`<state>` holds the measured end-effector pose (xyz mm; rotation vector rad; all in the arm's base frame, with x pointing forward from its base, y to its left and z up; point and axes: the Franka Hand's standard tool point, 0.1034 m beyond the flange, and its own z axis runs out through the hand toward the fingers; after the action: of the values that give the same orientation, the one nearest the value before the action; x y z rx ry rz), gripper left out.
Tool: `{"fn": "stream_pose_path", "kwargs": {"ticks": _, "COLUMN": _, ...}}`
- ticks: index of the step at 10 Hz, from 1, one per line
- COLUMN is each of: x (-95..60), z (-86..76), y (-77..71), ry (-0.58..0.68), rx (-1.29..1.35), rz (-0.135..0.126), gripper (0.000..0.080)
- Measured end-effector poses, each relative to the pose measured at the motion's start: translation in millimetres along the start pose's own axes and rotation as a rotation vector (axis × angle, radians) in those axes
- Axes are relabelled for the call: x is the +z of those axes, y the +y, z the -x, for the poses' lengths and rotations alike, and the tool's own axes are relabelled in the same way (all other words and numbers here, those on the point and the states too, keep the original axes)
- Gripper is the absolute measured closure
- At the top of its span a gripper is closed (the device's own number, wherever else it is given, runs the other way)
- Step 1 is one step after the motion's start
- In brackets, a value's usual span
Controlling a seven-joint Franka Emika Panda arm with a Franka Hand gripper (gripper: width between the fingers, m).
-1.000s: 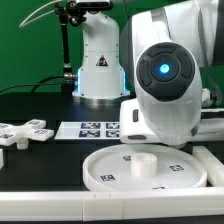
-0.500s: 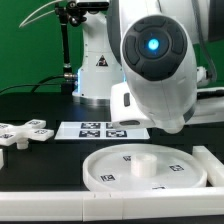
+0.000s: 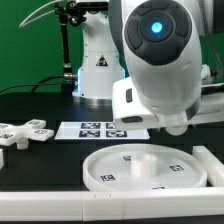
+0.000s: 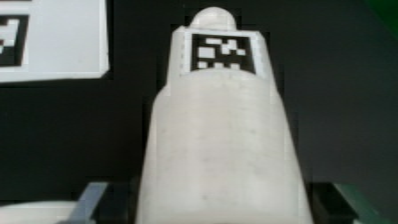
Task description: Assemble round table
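In the wrist view my gripper [image 4: 222,206] is shut on the white cylindrical leg [image 4: 221,130]. The leg has a square tag near its far end and sits between the two dark fingers [image 4: 96,200]. In the exterior view the gripper is hidden behind the arm's large white wrist housing [image 3: 160,60]. The housing hangs above the rimmed round disc [image 3: 105,170], which lies flat at the front with a short stub [image 3: 143,163] at its centre. The cross-shaped foot piece [image 3: 28,131] lies on the black table at the exterior view's left.
The marker board [image 3: 95,129] lies between the foot piece and the arm and also shows in the wrist view [image 4: 50,45]. The arm's white base [image 3: 100,65] stands at the back. A white bar [image 3: 60,205] runs along the front edge.
The arm's wrist housing has risen slightly, away from the disc. The disc and foot piece have not moved.
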<state>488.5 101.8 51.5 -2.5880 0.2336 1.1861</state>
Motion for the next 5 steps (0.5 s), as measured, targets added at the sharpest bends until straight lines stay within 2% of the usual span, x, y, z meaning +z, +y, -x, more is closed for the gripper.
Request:
{"fn": "stream_pose_path", "kwargs": {"ticks": 1, "x": -12.3, "z": 0.4, "y": 0.8, "ry": 0.028, "rx": -0.031, "rz": -0.003, "gripper": 0.039}}
{"fn": "stream_pose_path", "kwargs": {"ticks": 3, "x": -51.3, "z": 18.5, "y": 2.7, "ry": 0.138, "rx": -0.046, "rz": -0.007, "gripper": 0.039}}
{"fn": "stream_pose_path", "kwargs": {"ticks": 4, "x": -65.5, "z": 20.3, "y": 1.0, "ry": 0.195, "rx": -0.013, "rz": -0.013, "gripper": 0.039}}
{"fn": "stream_pose_path", "kwargs": {"ticks": 5, "x": -71.4, "z": 22.2, "y": -1.4, "ry": 0.236, "rx": 0.032, "rz": -0.018, "gripper": 0.039}}
